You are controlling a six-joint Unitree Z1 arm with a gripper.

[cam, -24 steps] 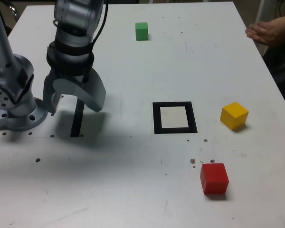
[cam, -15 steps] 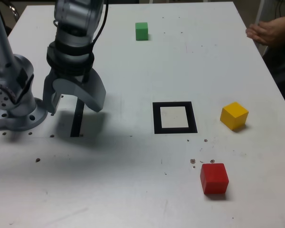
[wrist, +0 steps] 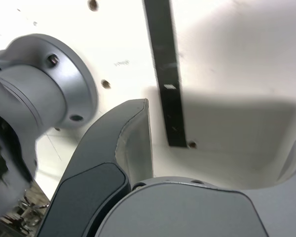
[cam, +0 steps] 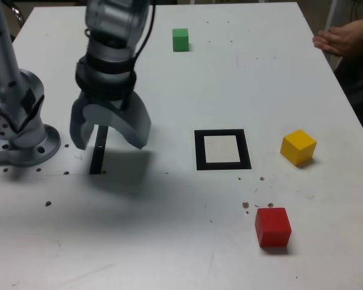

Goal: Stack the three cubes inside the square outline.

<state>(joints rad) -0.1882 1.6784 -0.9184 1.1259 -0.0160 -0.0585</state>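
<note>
Above the black strip point(cam: 97, 154), the claw point(cam: 109, 132) hangs open and empty.

The arm point(cam: 112, 36) is silver-grey metal, built of rounded cylindrical segments, with a black ribbed collar just above the gripper point(cam: 109, 140). A black cable runs down beside the upper segment. The gripper's two fingers point(cam: 132, 127) are broad, curved, dark grey shells (paler on their inner faces in the wrist view). The round base flange point(wrist: 64, 79) is grey, with dark screws set around its rim.
</note>
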